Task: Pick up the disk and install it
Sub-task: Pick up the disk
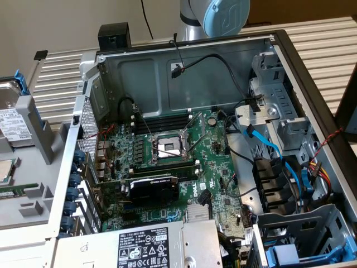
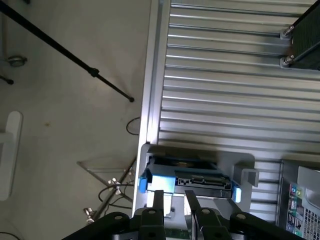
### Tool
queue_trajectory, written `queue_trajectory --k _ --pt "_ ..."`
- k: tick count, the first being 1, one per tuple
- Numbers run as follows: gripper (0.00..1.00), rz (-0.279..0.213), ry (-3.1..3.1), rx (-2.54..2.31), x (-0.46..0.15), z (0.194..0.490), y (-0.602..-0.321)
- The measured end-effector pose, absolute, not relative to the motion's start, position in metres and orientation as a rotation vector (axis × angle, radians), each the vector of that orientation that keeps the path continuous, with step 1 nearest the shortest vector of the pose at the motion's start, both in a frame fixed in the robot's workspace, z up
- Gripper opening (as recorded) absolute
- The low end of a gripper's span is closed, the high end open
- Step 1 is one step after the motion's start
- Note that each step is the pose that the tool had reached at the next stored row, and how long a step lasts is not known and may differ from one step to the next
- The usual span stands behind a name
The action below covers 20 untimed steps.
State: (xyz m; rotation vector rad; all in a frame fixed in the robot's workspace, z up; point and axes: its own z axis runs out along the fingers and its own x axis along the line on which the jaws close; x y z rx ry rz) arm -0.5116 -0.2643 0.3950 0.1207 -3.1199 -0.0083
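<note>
disk (image 2: 200, 181): stood on edge in a slotted grey holder (image 2: 243, 167), connector edge facing the wrist camera, likely so a grasp from above can close across its thin faces
blue rails (image 2: 144, 181): clipped along opposite sides of the disk, probably as runners for sliding into a bay
gripper (image 2: 175, 212): poised near the disk and apart from it, fingers (image 2: 158, 207) parted by a narrow gap with nothing between them; gap seemingly set just wide enough to straddle the drive
holder's spot: at the exterior view's left edge, outside the open computer case (image 1: 184, 72), on the ribbed metal table (image 2: 225, 75), within open reach from above
drive bays (image 1: 290, 139): inside the case at the exterior view's right, well apart from the disk, blue cables draped just beside them
task state: disk not yet lifted, judged from its seat in the holder
</note>
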Motion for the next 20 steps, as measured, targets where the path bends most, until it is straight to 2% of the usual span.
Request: queue_trajectory --k 20 --pt "0.31 -0.003 -3.057 0.632 -0.5126 0.3945 -0.2643"
